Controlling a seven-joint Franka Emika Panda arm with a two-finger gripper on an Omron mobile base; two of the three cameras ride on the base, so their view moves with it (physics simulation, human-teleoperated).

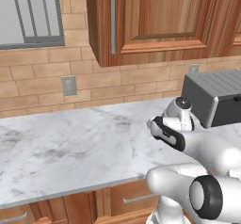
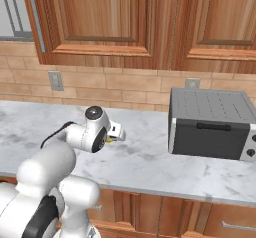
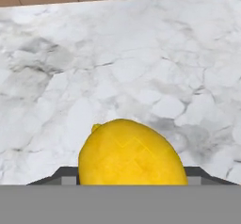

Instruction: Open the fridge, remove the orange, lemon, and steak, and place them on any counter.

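lemon (image 3: 132, 153): sat between the jaws of the gripper (image 2: 116, 133), half-closed on it, above the counter (image 1: 70, 148)
risk: round fruit, could roll off toward the edge if dropped from height
toaster oven (image 2: 212, 123): well to the right
hidden: fingertips mostly covered, fridge out of frame

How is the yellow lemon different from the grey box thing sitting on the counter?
The lemon is bright yellow and rounded; the toaster oven is grey, dark-fronted and boxy. The lemon is far smaller than the oven. The lemon is held in the claw over the counter, while the oven stands on it by the brick wall. Both are at the same marble counter.
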